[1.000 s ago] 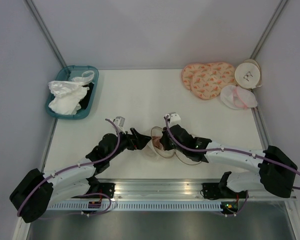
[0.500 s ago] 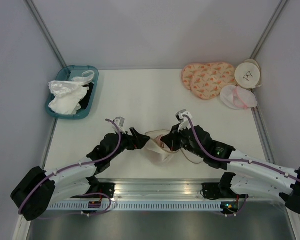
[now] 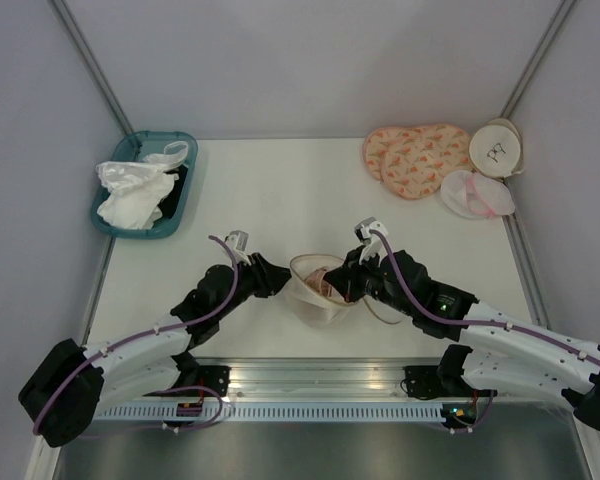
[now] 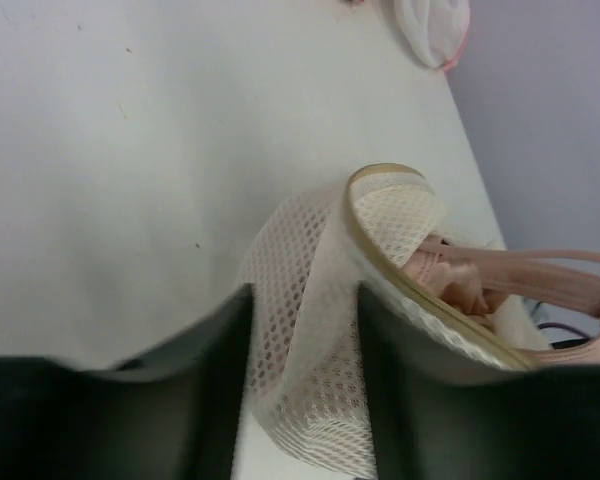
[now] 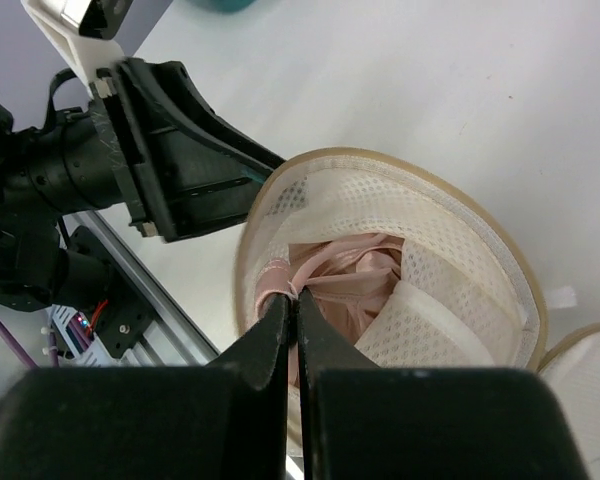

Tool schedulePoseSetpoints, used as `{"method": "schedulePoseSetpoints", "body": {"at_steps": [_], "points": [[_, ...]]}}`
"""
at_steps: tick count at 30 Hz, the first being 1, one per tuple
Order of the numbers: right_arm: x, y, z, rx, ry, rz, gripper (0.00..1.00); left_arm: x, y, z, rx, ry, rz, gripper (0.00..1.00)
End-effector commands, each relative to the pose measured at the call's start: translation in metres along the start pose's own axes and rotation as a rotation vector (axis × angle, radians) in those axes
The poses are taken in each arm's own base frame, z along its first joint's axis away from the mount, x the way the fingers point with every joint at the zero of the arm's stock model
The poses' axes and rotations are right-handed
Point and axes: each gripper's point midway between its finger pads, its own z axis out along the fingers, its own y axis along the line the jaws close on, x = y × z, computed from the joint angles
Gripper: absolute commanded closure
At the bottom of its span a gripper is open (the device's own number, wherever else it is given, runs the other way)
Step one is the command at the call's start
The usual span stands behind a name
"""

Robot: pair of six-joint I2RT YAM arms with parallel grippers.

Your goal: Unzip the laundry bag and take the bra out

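Note:
The cream mesh laundry bag (image 3: pixel 305 295) stands open at the table's near middle. My left gripper (image 3: pixel 283 282) is half open around a fold of its mesh wall (image 4: pixel 302 380). The bag's zipper rim (image 5: pixel 460 215) gapes wide. The pinkish-beige bra (image 5: pixel 355 275) lies bunched inside; it also shows in the left wrist view (image 4: pixel 460 285) with its straps leading right. My right gripper (image 5: pixel 292 300) reaches into the bag's mouth and is shut on a thin peach-pink strap. In the top view the right gripper (image 3: pixel 340 285) is at the bag's right side.
A teal basket (image 3: pixel 180 205) with white cloths stands at the far left. At the far right lie a peach patterned pad (image 3: pixel 415 158), another round cream disc (image 3: pixel 495 148) and a white-and-pink mesh pouch (image 3: pixel 475 193). A metal rail runs along the near edge.
The right arm has drawn back to the right with the strap pinched. The bag still stands open. The left gripper is less open than before.

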Motion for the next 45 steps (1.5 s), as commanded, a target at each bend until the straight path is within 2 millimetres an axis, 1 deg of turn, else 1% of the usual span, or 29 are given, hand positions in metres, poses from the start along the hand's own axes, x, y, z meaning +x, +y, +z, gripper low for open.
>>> {"method": "schedulePoseSetpoints", "body": {"at_steps": [1,2,3,4,5,6,7,8,9,10,12,13,14,17,18,20,23,26,27,28,29,32,34,35,36,38,41,43,45], "points": [[-0.009,0.005,-0.002,-0.015,-0.013,-0.014,1.0,-0.023,-0.023,-0.004,0.059,-0.056,-0.025,0.39],[-0.004,0.002,-0.001,-0.008,0.0,-0.017,0.99,-0.028,-0.027,-0.008,0.064,-0.068,-0.042,0.24],[0.0,0.0,0.0,0.0,0.013,-0.018,0.99,-0.032,-0.028,-0.01,0.055,-0.082,-0.053,0.05],[0.004,-0.002,0.0,0.005,0.023,-0.019,1.0,-0.042,-0.035,-0.012,0.059,-0.1,-0.063,0.0],[0.007,-0.004,0.0,0.008,0.028,-0.022,0.99,-0.047,-0.037,-0.015,0.047,-0.104,-0.08,0.0],[0.01,-0.006,0.0,0.013,0.035,-0.025,1.0,-0.043,-0.031,-0.016,0.009,-0.08,-0.082,0.0],[0.011,-0.007,-0.001,0.016,0.038,-0.03,1.0,-0.052,-0.04,-0.017,0.011,-0.084,-0.088,0.0],[0.013,-0.009,-0.001,0.023,0.041,-0.031,1.0,-0.052,-0.041,-0.017,-0.001,-0.071,-0.1,0.0],[0.015,-0.01,-0.001,0.025,0.048,-0.035,1.0,-0.042,-0.032,-0.017,-0.051,-0.015,-0.103,0.0],[0.015,-0.009,-0.001,0.022,0.048,-0.04,1.0,-0.049,-0.041,-0.015,-0.046,-0.01,-0.111,0.0],[0.015,-0.009,-0.001,0.016,0.051,-0.044,1.0,-0.036,-0.042,-0.008,-0.06,0.068,-0.124,0.01],[0.015,-0.008,0.0,0.015,0.052,-0.047,1.0,-0.034,-0.048,-0.006,-0.043,0.099,-0.129,0.01],[0.016,-0.008,0.0,0.015,0.055,-0.05,1.0,-0.029,-0.048,-0.003,-0.047,0.121,-0.134,0.02],[0.014,-0.008,0.001,0.018,0.054,-0.053,1.0,-0.015,-0.04,0.006,-0.088,0.194,-0.123,0.08],[0.014,-0.009,0.001,0.024,0.057,-0.055,1.0,-0.011,-0.041,0.009,-0.086,0.219,-0.117,0.12],[0.014,-0.01,0.001,0.031,0.057,-0.058,1.0,0.003,-0.033,0.014,-0.128,0.291,-0.092,0.17],[0.014,-0.015,0.002,0.056,0.056,-0.066,1.0,0.015,-0.033,0.018,-0.13,0.355,-0.073,0.28],[0.013,-0.019,0.004,0.08,0.052,-0.069,0.99,0.022,-0.034,0.02,-0.119,0.393,-0.064,0.57],[0.014,-0.02,0.004,0.084,0.053,-0.071,1.0,0.023,-0.034,0.02,-0.118,0.394,-0.063,0.81],[0.011,-0.021,0.004,0.096,0.045,-0.07,1.0,0.023,-0.033,0.019,-0.118,0.393,-0.06,0.93],[0.012,-0.023,0.004,0.104,0.048,-0.072,1.0,0.023,-0.031,0.019,-0.127,0.393,-0.058,0.98],[0.004,-0.02,0.004,0.098,0.019,-0.072,1.0,0.023,-0.031,0.019,-0.125,0.392,-0.051,0.98],[-0.008,-0.008,0.004,0.041,-0.03,-0.069,1.0,0.025,-0.031,0.02,-0.122,0.398,-0.045,0.98],[-0.016,0.003,0.004,-0.011,-0.059,-0.066,1.0,0.027,-0.031,0.021,-0.12,0.407,-0.045,0.98],[-0.018,0.008,0.005,-0.034,-0.055,-0.068,1.0,0.029,-0.032,0.022,-0.115,0.41,-0.045,0.98],[-0.034,0.028,0.006,-0.118,-0.101,-0.068,1.0,0.032,-0.034,0.023,-0.106,0.417,-0.042,0.98],[-0.05,0.049,0.011,-0.203,-0.148,-0.07,1.0,0.036,-0.035,0.026,-0.096,0.425,-0.043,0.98],[-0.059,0.054,0.014,-0.214,-0.174,-0.074,0.99,0.037,-0.036,0.027,-0.093,0.426,-0.041,0.98],[-0.075,0.057,0.013,-0.207,-0.229,-0.074,1.0,0.038,-0.035,0.027,-0.093,0.431,-0.04,0.98]]}}
